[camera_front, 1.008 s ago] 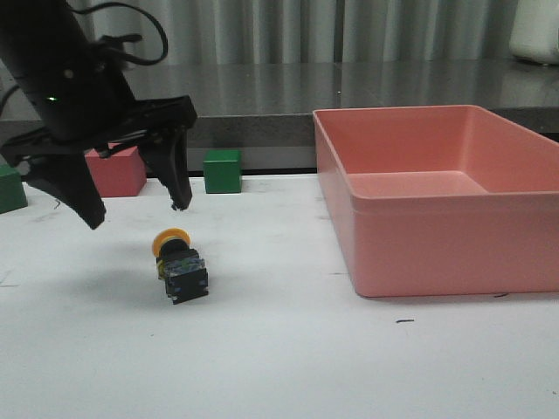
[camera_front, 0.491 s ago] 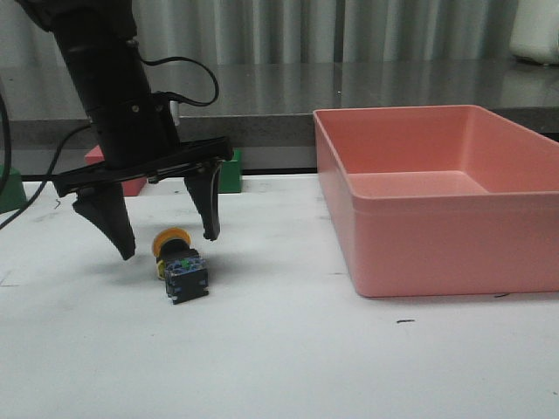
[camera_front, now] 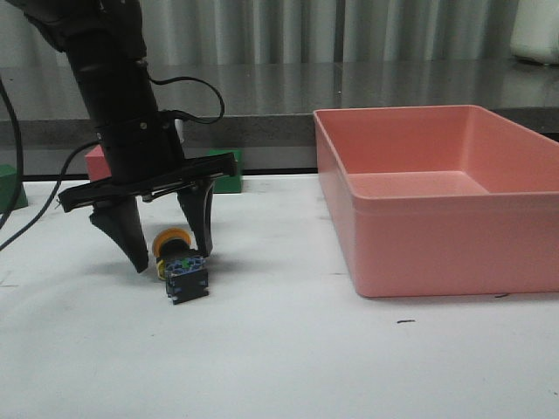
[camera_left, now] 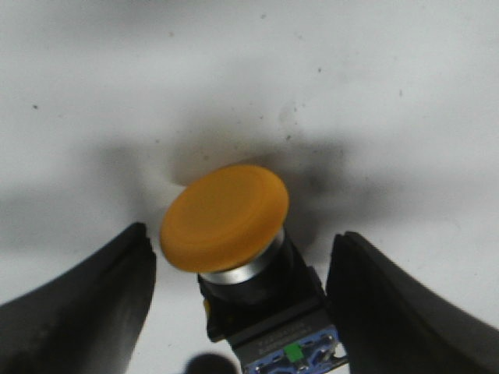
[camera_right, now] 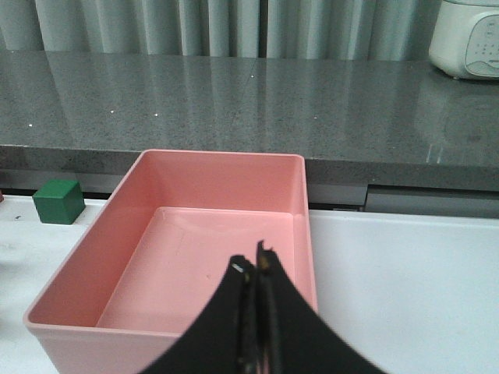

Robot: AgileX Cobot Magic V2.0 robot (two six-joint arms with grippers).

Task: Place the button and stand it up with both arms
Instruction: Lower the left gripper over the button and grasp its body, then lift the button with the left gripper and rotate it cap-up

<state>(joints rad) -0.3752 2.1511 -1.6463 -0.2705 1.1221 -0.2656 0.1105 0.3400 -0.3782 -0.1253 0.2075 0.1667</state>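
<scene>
At the far left edge of the front view, a green cube point(camera_front: 9, 187) peeked in, cut off by the frame. A little to its right, a red cube point(camera_front: 101, 162) sat at the back of the white table point(camera_front: 288, 358), mostly hidden behind the left arm point(camera_front: 113, 96). That big black arm came down from the upper left of the frame. Its left gripper point(camera_front: 173, 258) was spread wide, with one finger on each side of the button point(camera_front: 179, 262).

The button lay on its side on the table, in the lower left part of the frame. Its yellow cap pointed toward the back and its black base pointed toward the camera. In the left wrist view, the yellow cap of the button point(camera_left: 226, 218) sat in the middle between the two dark fingers point(camera_left: 78, 312), and there was a gap on each side, so they did not touch it.

Just behind the gripper, another green cube point(camera_front: 229, 179) stood at the back of the table.

On the right side of the frame sat a big pink bin point(camera_front: 437, 236).

In the right wrist view, the right gripper point(camera_right: 253, 269) was at the bottom middle, with its two fingers pressed together and holding nothing. It was held in front of the pink bin point(camera_right: 78, 288).
</scene>
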